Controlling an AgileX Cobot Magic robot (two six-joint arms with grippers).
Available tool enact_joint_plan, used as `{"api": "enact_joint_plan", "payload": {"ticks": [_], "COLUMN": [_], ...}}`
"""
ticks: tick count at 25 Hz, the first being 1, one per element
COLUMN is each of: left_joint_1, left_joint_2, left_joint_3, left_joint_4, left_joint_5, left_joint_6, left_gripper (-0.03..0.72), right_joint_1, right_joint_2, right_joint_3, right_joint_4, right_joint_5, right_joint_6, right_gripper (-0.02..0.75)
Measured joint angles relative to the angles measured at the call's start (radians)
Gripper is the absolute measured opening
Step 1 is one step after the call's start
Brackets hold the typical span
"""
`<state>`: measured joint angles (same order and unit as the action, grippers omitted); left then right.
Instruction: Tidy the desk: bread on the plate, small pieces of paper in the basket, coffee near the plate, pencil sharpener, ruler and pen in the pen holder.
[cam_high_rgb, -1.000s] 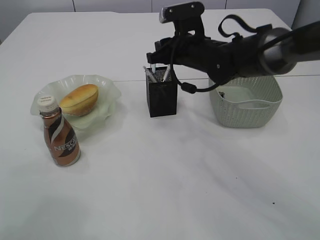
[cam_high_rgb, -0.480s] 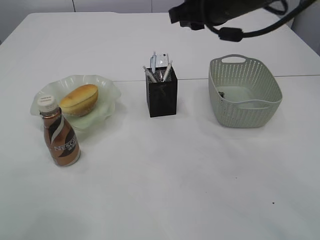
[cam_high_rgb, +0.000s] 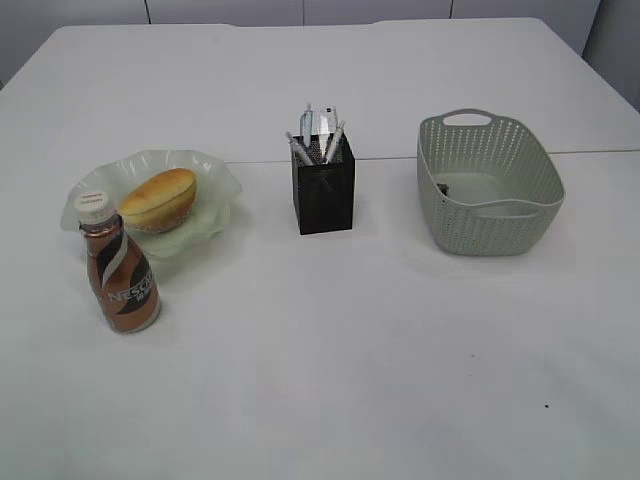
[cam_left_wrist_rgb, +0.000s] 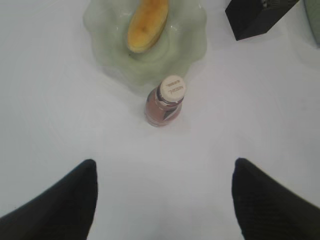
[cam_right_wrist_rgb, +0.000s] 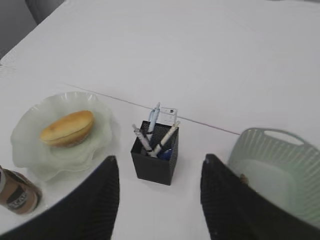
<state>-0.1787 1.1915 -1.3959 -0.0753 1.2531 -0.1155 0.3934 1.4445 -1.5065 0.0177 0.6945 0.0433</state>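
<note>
The bread (cam_high_rgb: 158, 198) lies on the pale green plate (cam_high_rgb: 222, 180). The coffee (cam_high_rgb: 120, 280) stands upright just in front of that plate. The black pen holder (cam_high_rgb: 324, 195) holds pens (cam_high_rgb: 298, 148) and the clear ruler (cam_high_rgb: 328, 121). A blue shape sits inside it; I cannot make out the pencil sharpener. A small scrap of paper (cam_high_rgb: 441, 188) lies in the basket (cam_high_rgb: 500, 225). My left gripper (cam_left_wrist_rgb: 165, 162) hangs open and empty high above the coffee (cam_left_wrist_rgb: 165, 102). My right gripper (cam_right_wrist_rgb: 160, 159) is open and empty, above and in front of the pen holder (cam_right_wrist_rgb: 154, 167). Neither arm shows in the exterior view.
The white desk (cam_high_rgb: 350, 350) has a thin seam (cam_high_rgb: 600, 152) running across it behind the plate, holder and basket. The basket stands to the right of the pen holder, the plate to its left.
The right arm, which reached over the pen holder a second ago, has lifted up and out of the exterior view. The ruler and pens stay standing in the holder.
</note>
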Motion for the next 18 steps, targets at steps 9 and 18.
{"api": "enact_joint_plan", "payload": {"ticks": [9,18], "left_joint_1": [0.0,0.0], "left_joint_2": [-0.127,-0.375], "left_joint_3": [-0.054,-0.056], "left_joint_4": [-0.042,-0.087], "left_joint_5": [0.01,0.016], "left_joint_6": [0.072,0.186], "left_gripper": [0.503,0.498], "right_joint_1": [0.0,0.0], "right_joint_2": [-0.271,-0.613], "right_joint_3": [0.0,0.089], "right_joint_4": [-0.138,-0.223], "right_joint_5": [0.213,0.262], "right_joint_6": [0.002,0.0], "right_gripper": [0.432,0.434]}}
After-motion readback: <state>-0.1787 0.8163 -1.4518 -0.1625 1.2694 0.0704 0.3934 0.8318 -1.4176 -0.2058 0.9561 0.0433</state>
